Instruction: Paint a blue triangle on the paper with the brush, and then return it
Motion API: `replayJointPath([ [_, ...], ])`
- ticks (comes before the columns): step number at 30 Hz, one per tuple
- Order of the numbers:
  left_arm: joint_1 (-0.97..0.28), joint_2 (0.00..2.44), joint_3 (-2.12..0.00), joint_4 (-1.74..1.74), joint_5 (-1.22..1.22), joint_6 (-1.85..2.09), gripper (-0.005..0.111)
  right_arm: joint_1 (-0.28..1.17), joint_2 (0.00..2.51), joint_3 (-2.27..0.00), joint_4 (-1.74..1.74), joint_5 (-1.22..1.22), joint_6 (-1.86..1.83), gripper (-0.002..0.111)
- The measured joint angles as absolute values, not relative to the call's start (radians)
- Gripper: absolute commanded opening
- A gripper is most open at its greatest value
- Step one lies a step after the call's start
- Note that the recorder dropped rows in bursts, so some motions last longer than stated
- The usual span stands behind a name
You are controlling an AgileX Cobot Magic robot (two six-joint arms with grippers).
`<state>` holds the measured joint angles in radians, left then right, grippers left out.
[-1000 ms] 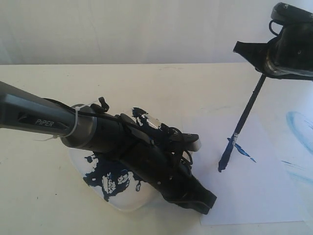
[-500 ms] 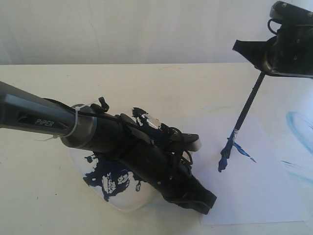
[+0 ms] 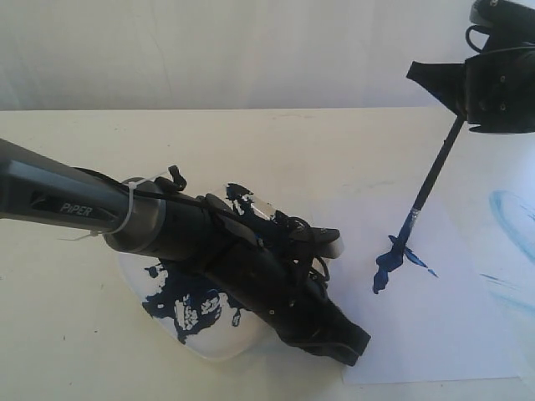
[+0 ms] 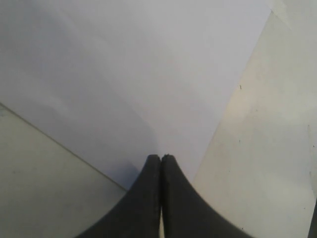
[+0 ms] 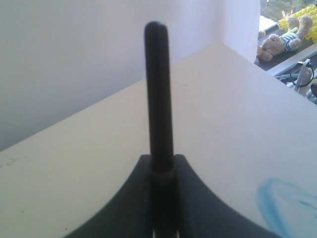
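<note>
My right gripper (image 3: 457,107) hangs at the upper right, shut on the top of the thin black brush (image 3: 435,172). The brush slants down to the paper (image 3: 443,326), its blue tip on a short dark-blue stroke (image 3: 386,266). No closed blue triangle shows, only this stroke and a thin streak beside it. In the right wrist view the brush handle (image 5: 158,89) sticks straight out of the shut gripper (image 5: 162,159). My left gripper (image 3: 355,344) is shut with nothing in it, tips resting on the paper's near-left corner (image 4: 124,74); its fingers (image 4: 153,163) touch each other.
The white square plate (image 3: 213,344) smeared with dark paint lies under my left arm. Faint light-blue curved smears (image 3: 510,213) mark the table to the right of the sheet and show as a smear (image 5: 282,203) in the right wrist view. A teddy bear (image 5: 277,42) lies beyond the table edge.
My right gripper has shifted right and slightly up. The brush tip has dragged up the sheet, lengthening and thickening the dark-blue stroke. The left arm has not moved.
</note>
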<state>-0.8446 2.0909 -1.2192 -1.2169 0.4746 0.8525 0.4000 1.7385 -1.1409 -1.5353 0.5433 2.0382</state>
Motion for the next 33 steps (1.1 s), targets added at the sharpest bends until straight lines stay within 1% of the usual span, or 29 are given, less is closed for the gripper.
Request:
replayJointPath([
  [14, -0.845, 2.091, -1.219, -1.215, 0.475, 0.853, 0.000, 0.400, 1.739, -1.141, -1.614, 0.588, 2.086, 0.000],
  [18, -0.845, 2.091, -1.219, -1.215, 0.475, 0.853, 0.000, 0.400, 1.681, -1.141, -1.614, 0.536, 2.086, 0.000],
  [22, -0.845, 2.091, -1.219, -1.215, 0.475, 0.853, 0.000, 0.400, 1.586, -1.141, -1.619, 0.343, 1.930, 0.000],
  [27, -0.845, 2.091, -1.219, -1.215, 0.475, 0.853, 0.000, 0.398, 1.574, -1.141, -1.633, 0.085, 1.689, 0.000],
  [33, -0.845, 2.091, -1.219, -1.215, 0.475, 0.853, 0.000, 0.306, 1.574, -1.141, -1.640, -0.187, 1.587, 0.000],
])
